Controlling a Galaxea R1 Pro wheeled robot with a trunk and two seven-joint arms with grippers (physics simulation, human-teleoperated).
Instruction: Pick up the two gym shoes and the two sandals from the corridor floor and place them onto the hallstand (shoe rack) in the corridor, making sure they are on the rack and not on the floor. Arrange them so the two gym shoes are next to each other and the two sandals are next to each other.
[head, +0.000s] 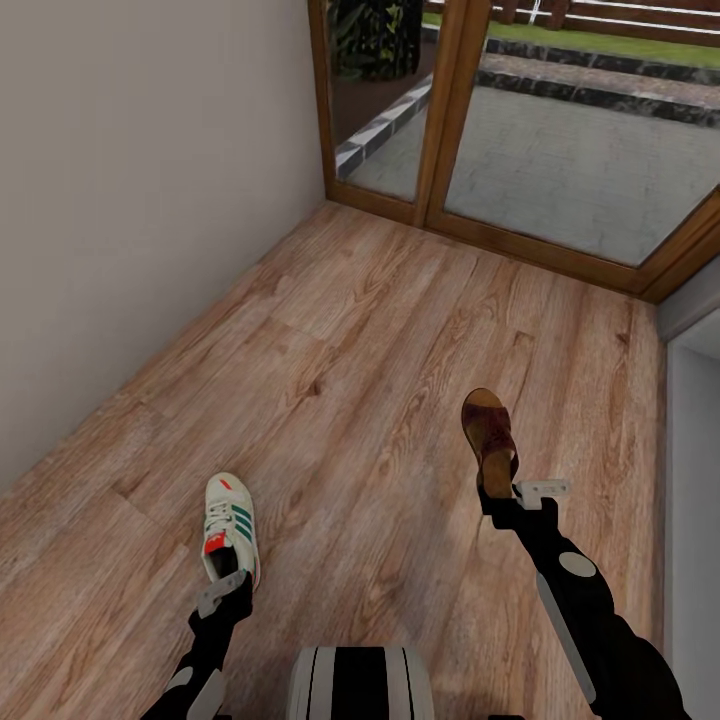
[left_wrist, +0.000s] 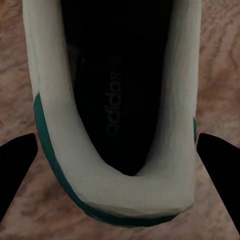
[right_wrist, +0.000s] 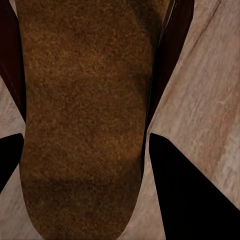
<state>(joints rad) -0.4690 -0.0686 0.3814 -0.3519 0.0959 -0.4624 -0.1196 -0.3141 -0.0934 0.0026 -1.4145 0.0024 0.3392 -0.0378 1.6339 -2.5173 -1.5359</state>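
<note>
One white gym shoe (head: 228, 520) with green stripes and a red tongue label points away from me at the lower left, over the corridor floor (head: 360, 330). My left gripper (head: 228, 582) is shut on its heel; in the left wrist view the dark fingertips (left_wrist: 17, 165) press both sides of the gym shoe's heel (left_wrist: 120, 195). One dark brown sandal (head: 488, 435) sits at the lower right with my right gripper (head: 505, 492) shut on its heel end. The right wrist view has the sandal's tan footbed (right_wrist: 85, 115) between the fingers (right_wrist: 190, 190). The hallstand is out of view.
A beige wall (head: 130, 200) runs along the left. Glass doors in a wooden frame (head: 450, 120) close the far end. A pale panel (head: 690, 420) lines the right edge. My trunk (head: 360, 685) shows at the bottom.
</note>
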